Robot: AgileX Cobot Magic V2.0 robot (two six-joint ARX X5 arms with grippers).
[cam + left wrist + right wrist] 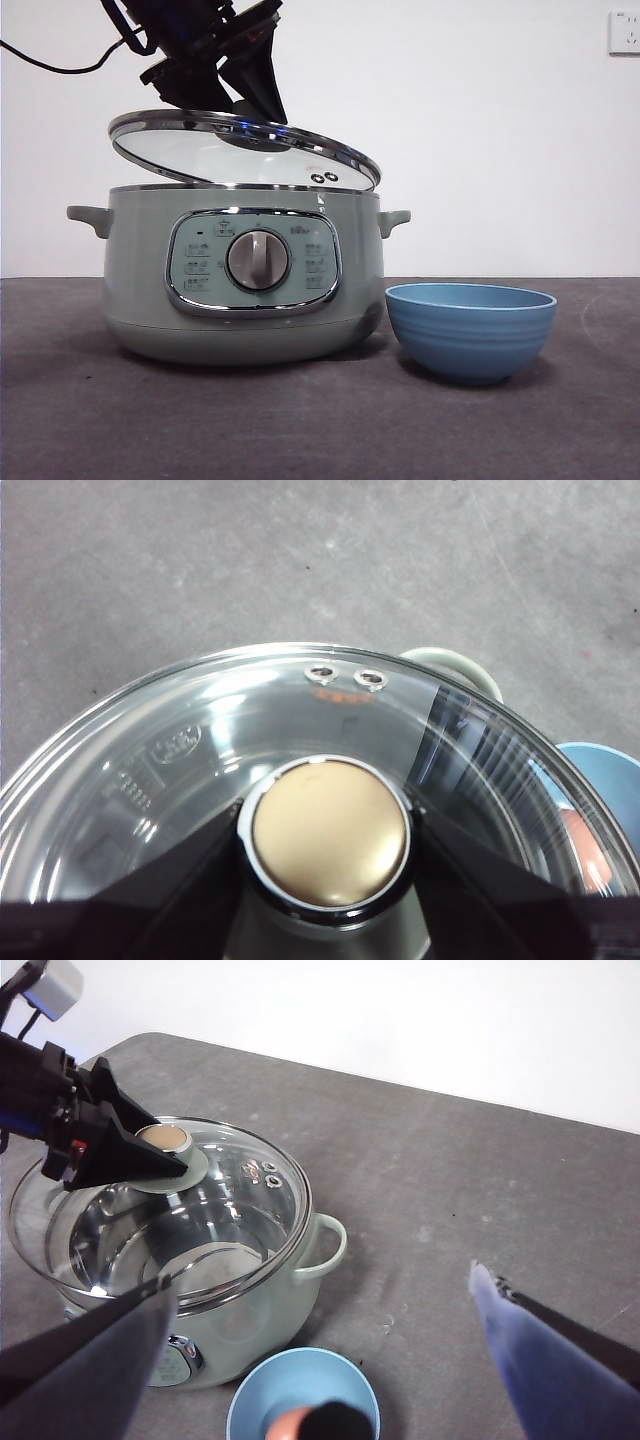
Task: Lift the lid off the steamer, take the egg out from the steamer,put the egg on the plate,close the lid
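The steamer [140, 290] stands on the table's left half. Its lid [240, 155] is clear glass with a chrome rim and a tan-topped knob. It hangs tilted over the pot: the right edge is at the pot's rim, the left edge is raised. My left gripper [245, 110] is shut on the knob [328, 830] from above. The blue bowl that serves as the plate [470, 330] stands right of the pot. The egg [285, 1425] lies in it and also shows in the left wrist view [582, 842]. My right gripper [322, 1282] is open and empty, high above the bowl [300, 1375].
The table is dark grey and a white wall stands behind it. A wall socket [624, 30] is at the top right. A black cable [60, 68] hangs at the top left. The pot's side handle [330, 1245] sticks out toward the bowl.
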